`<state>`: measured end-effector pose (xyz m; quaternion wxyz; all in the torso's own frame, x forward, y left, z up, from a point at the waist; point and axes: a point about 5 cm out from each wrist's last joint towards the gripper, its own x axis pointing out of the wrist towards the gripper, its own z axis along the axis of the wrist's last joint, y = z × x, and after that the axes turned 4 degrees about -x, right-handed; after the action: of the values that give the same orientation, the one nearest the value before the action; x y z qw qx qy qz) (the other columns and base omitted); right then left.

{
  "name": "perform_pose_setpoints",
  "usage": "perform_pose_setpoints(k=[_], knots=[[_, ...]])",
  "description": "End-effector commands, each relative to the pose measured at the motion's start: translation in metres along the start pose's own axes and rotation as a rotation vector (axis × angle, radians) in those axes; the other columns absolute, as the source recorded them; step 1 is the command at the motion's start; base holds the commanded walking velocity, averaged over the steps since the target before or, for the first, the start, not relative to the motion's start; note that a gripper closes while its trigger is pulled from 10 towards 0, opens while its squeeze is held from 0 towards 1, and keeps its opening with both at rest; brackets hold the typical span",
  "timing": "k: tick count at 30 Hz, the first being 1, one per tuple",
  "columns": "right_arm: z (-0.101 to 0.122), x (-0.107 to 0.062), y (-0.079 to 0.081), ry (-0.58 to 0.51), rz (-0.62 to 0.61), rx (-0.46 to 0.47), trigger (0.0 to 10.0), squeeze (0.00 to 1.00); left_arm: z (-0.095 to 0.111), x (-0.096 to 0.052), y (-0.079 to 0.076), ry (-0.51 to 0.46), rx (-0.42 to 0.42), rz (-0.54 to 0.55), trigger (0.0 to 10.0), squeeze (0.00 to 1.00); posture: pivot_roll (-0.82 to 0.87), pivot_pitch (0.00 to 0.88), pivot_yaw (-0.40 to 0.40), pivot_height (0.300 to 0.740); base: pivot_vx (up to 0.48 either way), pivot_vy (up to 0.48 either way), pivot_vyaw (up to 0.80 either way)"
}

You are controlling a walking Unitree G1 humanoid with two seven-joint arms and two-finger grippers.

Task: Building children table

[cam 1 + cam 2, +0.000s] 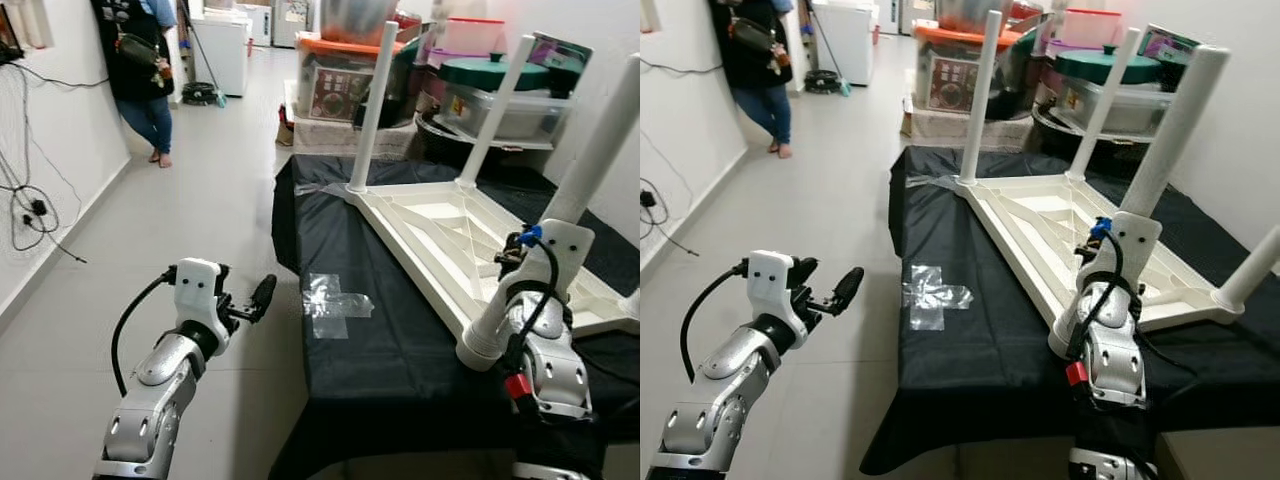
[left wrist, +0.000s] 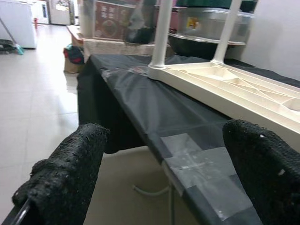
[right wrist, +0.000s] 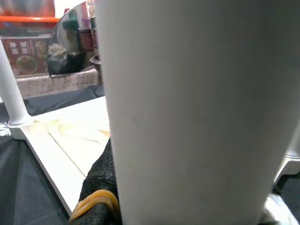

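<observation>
Upturned white children's table (image 1: 440, 235) lying top-down on the black cloth (image 1: 340, 240) of a bigger table, frame facing up. Two legs standing upright at the far corners (image 1: 372, 105) and (image 1: 495, 112); a fourth leg (image 1: 1252, 268) just poking in at the near right corner. Nearest leg (image 1: 590, 165) standing upright in its corner, its long axis running from the socket end low by the near edge of the frame (image 1: 482, 345) straight up. Right gripper (image 1: 1095, 275) pressed against that leg partway up its length, one black finger (image 3: 98, 183) flat on the white tube in the right wrist view; probably clamped on the leg, though the second finger hidden behind it. Left gripper (image 1: 245, 300) hanging in the air off the left edge of the cloth, over the floor, jaws spread wide apart and holding nothing, pads (image 2: 65, 173) pointed across the cloth toward the frame, well apart from it. Taped patch (image 1: 335, 305) on the cloth between the two. Right arm plainly the nearer one; the leg already upright in its corner socket. Person (image 1: 140, 70) standing far off by the wall.
</observation>
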<state>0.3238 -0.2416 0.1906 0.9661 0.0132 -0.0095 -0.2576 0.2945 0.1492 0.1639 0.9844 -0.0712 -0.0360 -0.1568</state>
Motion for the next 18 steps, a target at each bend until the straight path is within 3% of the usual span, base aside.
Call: perform_pose_setpoints(k=[1,10,18], knots=[[-0.0463,-0.0057,-0.012,0.203,-0.046,0.014,10.0,0.0,-0.0022,0.0011,0.0017,0.011,0.009,0.008,10.0,0.0,0.09,0.0,-0.097,0.74,0.0,0.0,0.0],[-0.053,-0.0042,-0.0182,0.216,-0.082,0.026,10.0,0.0,-0.0034,0.0022,0.0016,0.012,0.006,0.009,10.0,0.0,0.08,0.0,-0.087,0.74,0.0,0.0,0.0],[-0.051,-0.0024,-0.0174,0.204,-0.06,-0.059,10.0,0.0,-0.0035,0.0029,0.0016,0.015,0.008,0.005,10.0,0.0,0.08,0.0,-0.086,0.74,0.0,0.0,0.0]])
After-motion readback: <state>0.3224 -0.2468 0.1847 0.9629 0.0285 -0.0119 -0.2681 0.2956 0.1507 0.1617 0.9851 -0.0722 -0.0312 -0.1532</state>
